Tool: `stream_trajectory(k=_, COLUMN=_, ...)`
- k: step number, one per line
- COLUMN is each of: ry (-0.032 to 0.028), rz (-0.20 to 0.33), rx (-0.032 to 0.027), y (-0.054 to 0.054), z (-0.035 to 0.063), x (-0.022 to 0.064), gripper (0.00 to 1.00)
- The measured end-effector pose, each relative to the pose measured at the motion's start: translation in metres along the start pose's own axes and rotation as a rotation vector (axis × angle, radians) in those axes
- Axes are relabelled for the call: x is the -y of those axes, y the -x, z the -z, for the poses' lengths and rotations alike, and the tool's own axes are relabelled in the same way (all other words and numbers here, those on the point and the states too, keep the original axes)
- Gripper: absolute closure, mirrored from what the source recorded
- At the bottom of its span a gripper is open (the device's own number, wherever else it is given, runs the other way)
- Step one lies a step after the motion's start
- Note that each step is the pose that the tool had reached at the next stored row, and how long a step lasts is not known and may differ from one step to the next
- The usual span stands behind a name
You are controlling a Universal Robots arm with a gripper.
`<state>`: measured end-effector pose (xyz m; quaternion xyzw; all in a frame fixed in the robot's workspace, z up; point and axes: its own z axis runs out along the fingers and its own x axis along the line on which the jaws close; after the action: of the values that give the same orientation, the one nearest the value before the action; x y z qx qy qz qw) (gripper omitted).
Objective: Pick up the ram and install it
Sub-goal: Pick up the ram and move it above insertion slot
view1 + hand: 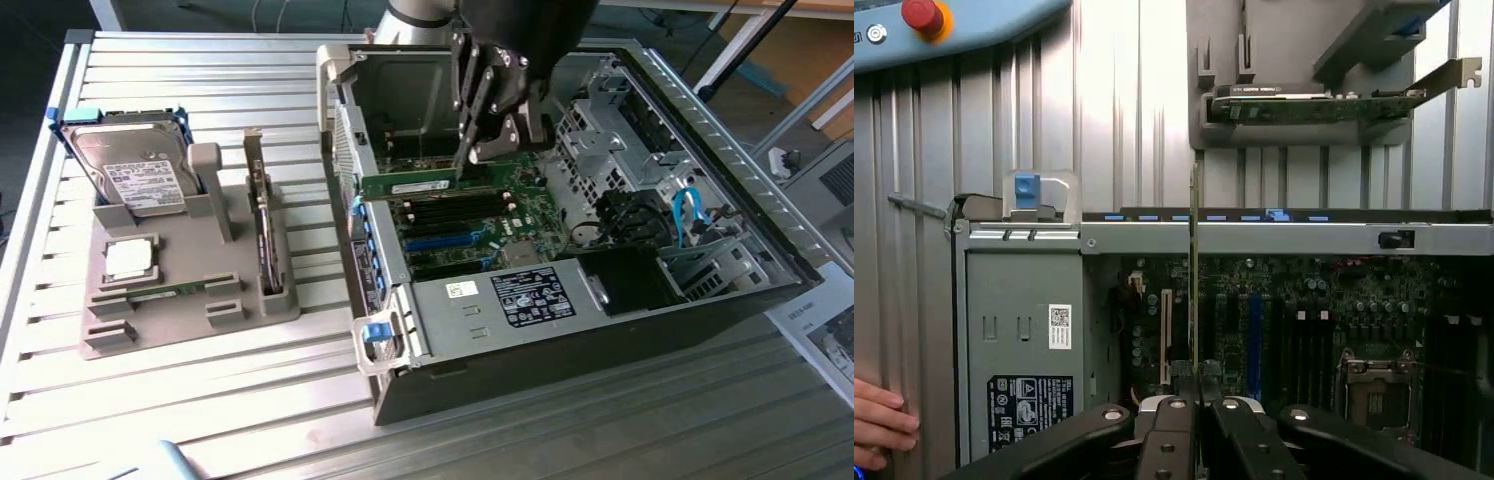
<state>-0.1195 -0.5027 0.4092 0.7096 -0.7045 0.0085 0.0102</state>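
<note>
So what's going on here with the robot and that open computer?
The robot arm's gripper is shut on the ram, a thin green stick. It holds the ram above the open computer case, not down at the memory slots on the motherboard. The ram is not seated. The hard drive and the processor chip sit in the grey holder beside the case. A person's hand lies near the case.
</note>
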Motion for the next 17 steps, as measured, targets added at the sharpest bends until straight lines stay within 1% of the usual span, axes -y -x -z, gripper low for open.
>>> stream_trajectory(k=1, ry=0.0003, rz=0.0, rx=-0.0001, y=0.0, z=0.0, x=0.0064, gripper=0.88)
stream_trajectory(k=2, ry=0.0004, rz=0.0, rx=-0.0001, y=-0.001, z=0.0, x=0.0103, gripper=0.88)
stream_trajectory(k=6, ry=0.0007, rz=0.0, rx=0.0, y=-0.001, z=0.0, x=0.0216, gripper=0.88)
stream_trajectory(k=7, ry=0.0008, rz=0.0, rx=0.0, y=-0.002, z=0.0, x=0.0256, gripper=0.88)
stream_trajectory(k=9, ry=0.001, rz=0.0, rx=-0.0001, y=-0.002, z=0.0001, x=0.03, gripper=0.88)
stream_trajectory(k=11, ry=0.0013, rz=0.0, rx=-0.0001, y=-0.003, z=0.0001, x=0.0381, gripper=0.88)
stream_trajectory(k=17, ry=0.0017, rz=0.0, rx=-0.0001, y=-0.004, z=0.0001, x=0.0519, gripper=0.88)
